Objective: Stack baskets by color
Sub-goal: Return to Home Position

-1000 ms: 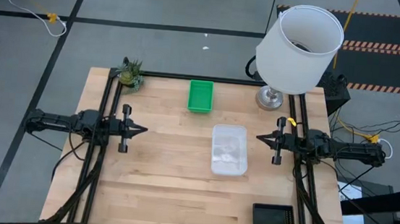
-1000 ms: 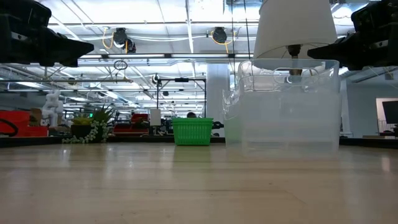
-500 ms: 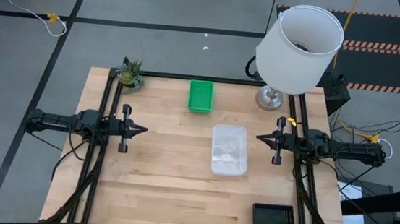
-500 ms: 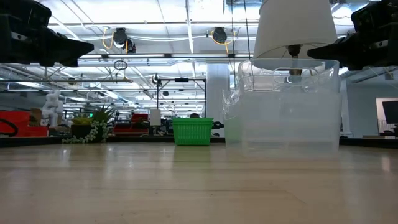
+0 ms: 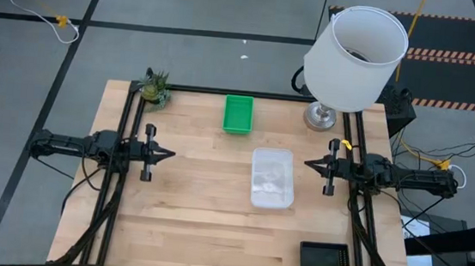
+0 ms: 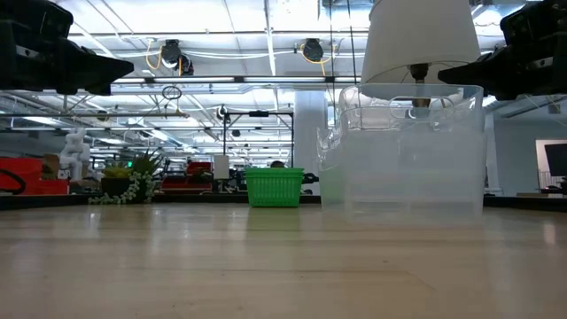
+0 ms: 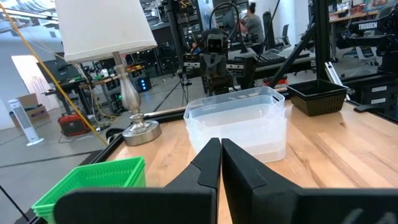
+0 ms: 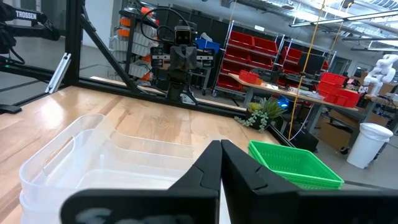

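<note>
A bright green basket [image 5: 238,114] rests on its base at the table's far middle. A clear basket [image 5: 271,178] stands on the table's centre right; in the left wrist view the clear basket [image 7: 239,127] shows two nested rims. A black basket [image 5: 325,260] sits at the near right corner. My left gripper [image 5: 171,155] hovers shut above the table's left side, pointing level toward the centre. My right gripper [image 5: 307,164] hovers shut at the right side, pointing at the clear basket. Neither touches anything.
A lamp with a large white shade [image 5: 354,57] stands on its metal foot [image 5: 319,117] at the far right corner. A small potted plant [image 5: 154,86] sits at the far left corner. Bare wood lies across the table's near left [image 5: 177,231].
</note>
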